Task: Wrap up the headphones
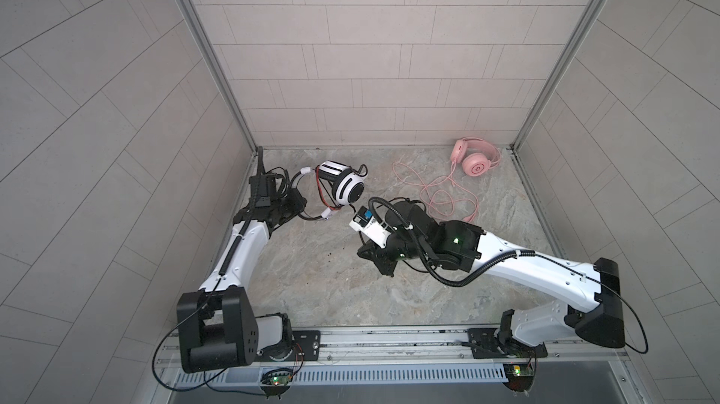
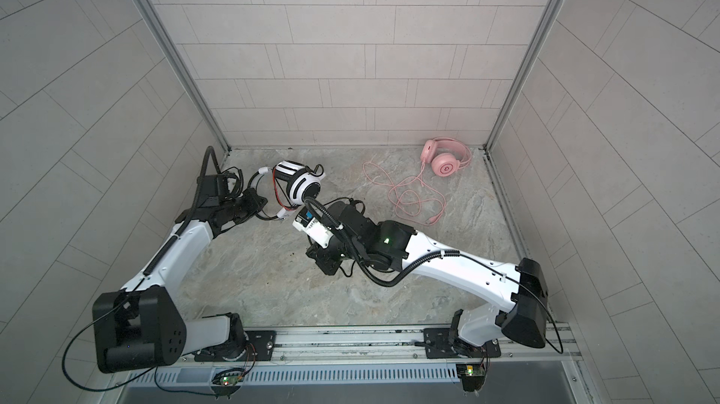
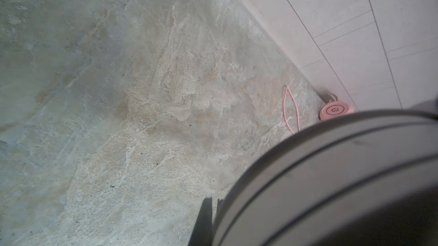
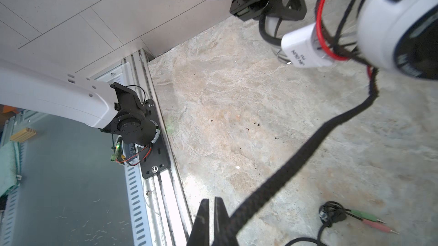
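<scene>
Left pincer (image 1: 300,211), in both top views, is clamped on the white-and-black over-ear headset (image 1: 348,188) near the stone-patterned table's (image 1: 311,297) left edge; the pink over-ear headset (image 1: 476,162) lies in the far right corner. Left wrist view: its tips (image 3: 205,221) sit together against a blurred grey band (image 3: 331,173). Right wrist view: the right pincer (image 4: 211,203) is closed on the black braided cord (image 4: 304,148).

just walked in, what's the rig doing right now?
Both arms are on the white headset. The left gripper is shut at its headband, holding it near the table's far left. The right gripper is shut on the braided black cord, which runs up to the earcup. Some cord looks looped around the headset, and the plug end lies on the table. The pink headset sits in the far right corner with its pink cord sprawled loose.
</scene>
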You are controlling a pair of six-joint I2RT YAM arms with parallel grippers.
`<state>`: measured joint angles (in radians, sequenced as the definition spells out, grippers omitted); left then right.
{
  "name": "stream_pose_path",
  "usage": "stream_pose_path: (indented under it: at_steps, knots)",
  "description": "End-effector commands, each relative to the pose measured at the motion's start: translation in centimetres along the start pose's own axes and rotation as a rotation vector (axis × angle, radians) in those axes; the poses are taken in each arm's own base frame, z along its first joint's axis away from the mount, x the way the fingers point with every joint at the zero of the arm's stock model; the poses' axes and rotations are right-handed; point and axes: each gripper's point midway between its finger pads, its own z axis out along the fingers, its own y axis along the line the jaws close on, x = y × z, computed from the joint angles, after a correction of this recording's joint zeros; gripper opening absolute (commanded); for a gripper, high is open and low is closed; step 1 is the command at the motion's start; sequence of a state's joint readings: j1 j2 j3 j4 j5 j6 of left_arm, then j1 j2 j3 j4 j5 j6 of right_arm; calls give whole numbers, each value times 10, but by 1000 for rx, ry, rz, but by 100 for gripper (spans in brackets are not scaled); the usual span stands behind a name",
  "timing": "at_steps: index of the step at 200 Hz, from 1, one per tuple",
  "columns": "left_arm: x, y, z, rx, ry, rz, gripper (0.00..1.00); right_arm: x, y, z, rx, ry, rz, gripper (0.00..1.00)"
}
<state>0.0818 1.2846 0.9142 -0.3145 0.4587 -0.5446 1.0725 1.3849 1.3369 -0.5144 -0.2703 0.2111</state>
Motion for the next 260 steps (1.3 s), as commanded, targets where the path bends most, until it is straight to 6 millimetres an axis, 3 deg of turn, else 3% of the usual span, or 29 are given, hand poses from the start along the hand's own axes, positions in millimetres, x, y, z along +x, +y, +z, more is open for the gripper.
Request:
stream_pose_path:
  at_steps: [1, 59, 82, 113, 165, 210, 260]
  knots:
    - [-14, -24, -13, 33, -48, 73, 0, -17, -5, -34, 67, -45, -63, 8]
    - [-15, -15, -16, -55, -52, 117, 0, -30, 15, -64, 38, -57, -122, 8]
    - [-12, -10, -15, -91, -50, 135, 0, -42, 20, -72, 56, -79, -165, 10]
    - [-2, -18, -9, -97, 7, 185, 0, -63, 20, -81, 89, -118, -222, 9]
    - [12, -28, -4, -117, 59, 260, 0, -93, 2, -95, 229, -191, -287, 9]
    - [32, -45, 2, -120, 117, 368, 0, -109, -29, -104, 388, -191, -311, 9]
    - [53, -68, 6, -40, 183, 443, 0, -123, -62, -110, 423, -206, -260, 9]
